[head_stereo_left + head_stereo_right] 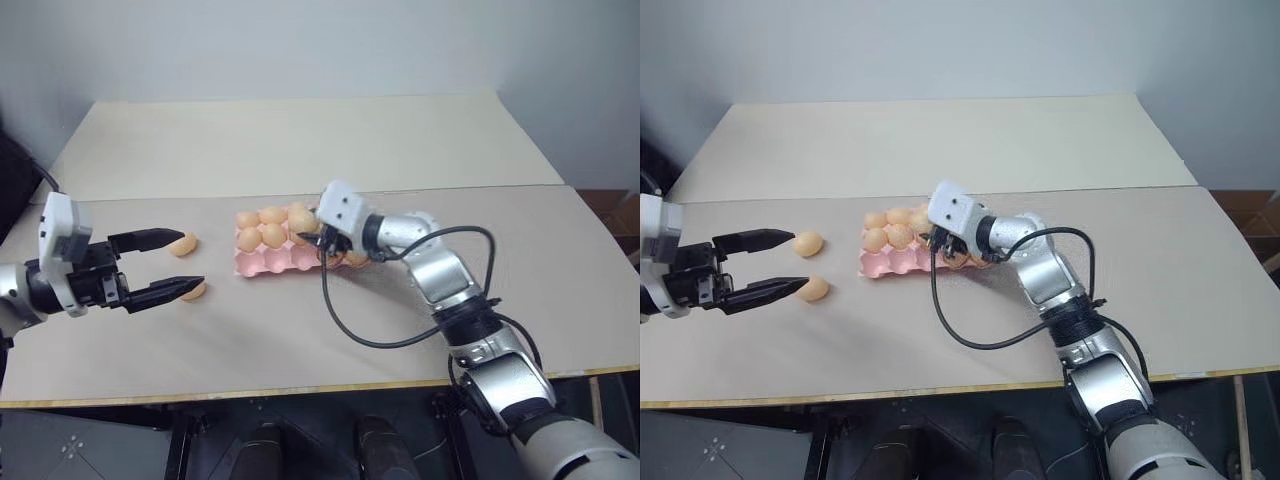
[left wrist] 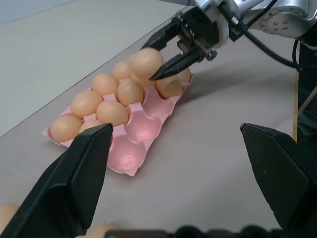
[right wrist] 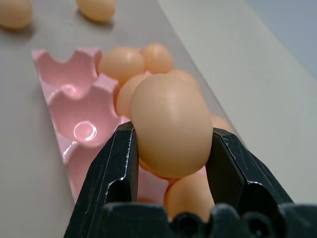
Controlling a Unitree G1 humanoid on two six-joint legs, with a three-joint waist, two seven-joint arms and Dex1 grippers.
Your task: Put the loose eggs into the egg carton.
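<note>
Clearly the right gripper (image 3: 171,144) is clamped on one egg (image 3: 171,124), a black finger pressing each flank so the smooth oval cannot roll out. It holds that egg above the egg carton (image 2: 133,158), over the middle, presumably so the egg can come straight down into a cup rather than be dragged across the eggs already seated. Just beneath and beyond its fingertips sit the filled cups, packed along the far rows; the bare pink cups lie on the near row, to the side of the gripper, so a free place is close by. Over on the other side, well apart from the carton, the left gripper (image 1: 165,265) hangs with its fingers spread wide and nothing between them. Two loose eggs (image 1: 808,243) lie on the table (image 1: 300,150) right at its fingertips, one by each finger, probably the next to be collected.
</note>
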